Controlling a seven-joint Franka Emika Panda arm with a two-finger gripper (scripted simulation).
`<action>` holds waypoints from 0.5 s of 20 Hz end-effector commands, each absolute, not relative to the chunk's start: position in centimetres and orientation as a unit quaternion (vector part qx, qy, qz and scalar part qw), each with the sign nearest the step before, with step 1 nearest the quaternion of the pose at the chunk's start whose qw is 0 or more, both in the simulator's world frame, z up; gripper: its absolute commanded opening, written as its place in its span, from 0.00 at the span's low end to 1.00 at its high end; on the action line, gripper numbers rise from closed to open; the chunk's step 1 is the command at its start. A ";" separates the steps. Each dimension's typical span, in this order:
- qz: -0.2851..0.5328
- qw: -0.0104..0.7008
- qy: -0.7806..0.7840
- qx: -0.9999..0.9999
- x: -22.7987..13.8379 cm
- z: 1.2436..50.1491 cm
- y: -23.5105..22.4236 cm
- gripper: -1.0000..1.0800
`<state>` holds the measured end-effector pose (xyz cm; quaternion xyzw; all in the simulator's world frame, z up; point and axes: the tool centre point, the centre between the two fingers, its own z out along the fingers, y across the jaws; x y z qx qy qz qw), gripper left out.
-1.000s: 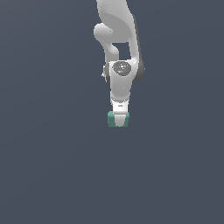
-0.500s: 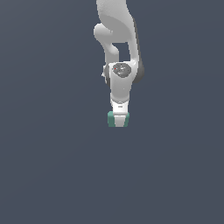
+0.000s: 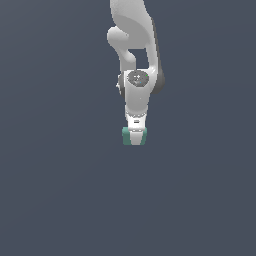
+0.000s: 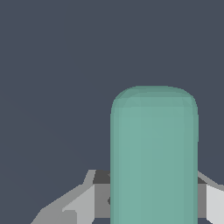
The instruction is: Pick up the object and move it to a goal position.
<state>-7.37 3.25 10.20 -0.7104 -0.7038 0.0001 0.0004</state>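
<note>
Outwardly, the exterior view shows the claw pointing down, pinching the teal block between its fingers. From the wrist view, the block fills the gap; a shallow grip could let it slip during transport.

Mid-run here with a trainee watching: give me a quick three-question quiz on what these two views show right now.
1. True or false: the gripper sits over the teal block, which shows on both sides of it in the exterior view.
2. In the wrist view, what fills the space between the grey fingers?
A. bare background
B. the teal block
C. a red ball
3. Fill in: apart from the arm and the block, the exterior view shows only a plain dark ____ background.

Key: 1 true; 2 B; 3 grey-blue.
</note>
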 end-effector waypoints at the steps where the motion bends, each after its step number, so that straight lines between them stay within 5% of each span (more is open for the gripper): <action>1: 0.000 0.000 -0.704 -0.711 -7.2 11.0 2.8 0.00; 10: -0.001 0.001 -0.704 -0.710 -5.8 16.5 -0.7 0.00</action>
